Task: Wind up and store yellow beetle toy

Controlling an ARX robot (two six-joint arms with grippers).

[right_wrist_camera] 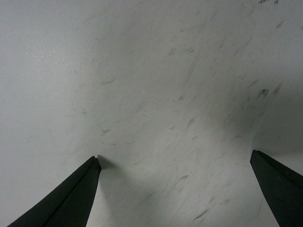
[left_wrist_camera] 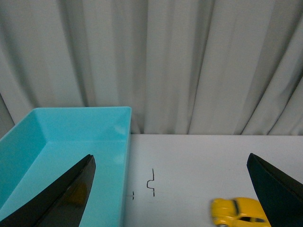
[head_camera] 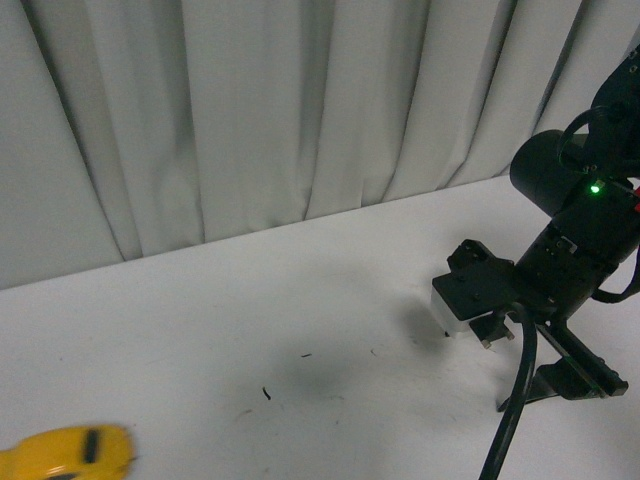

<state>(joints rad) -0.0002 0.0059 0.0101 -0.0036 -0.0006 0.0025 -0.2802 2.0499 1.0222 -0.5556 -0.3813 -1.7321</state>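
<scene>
The yellow beetle toy (head_camera: 65,452) sits on the white table at the bottom left corner of the front view, partly cut off and blurred. In the left wrist view the toy (left_wrist_camera: 236,212) lies on the table close to one finger (left_wrist_camera: 274,189) of my left gripper (left_wrist_camera: 170,158), which is open and holds nothing. My right arm (head_camera: 575,240) reaches down over the table at the right, far from the toy. My right gripper (right_wrist_camera: 175,158) is open over bare scuffed tabletop, nothing between its fingers.
A light blue bin (left_wrist_camera: 127,142) stands on the table beside the left gripper, near the curtain (left_wrist_camera: 189,66). Small dark marks (left_wrist_camera: 151,182) sit on the table between bin and toy. A white curtain (head_camera: 250,110) closes off the table's far edge.
</scene>
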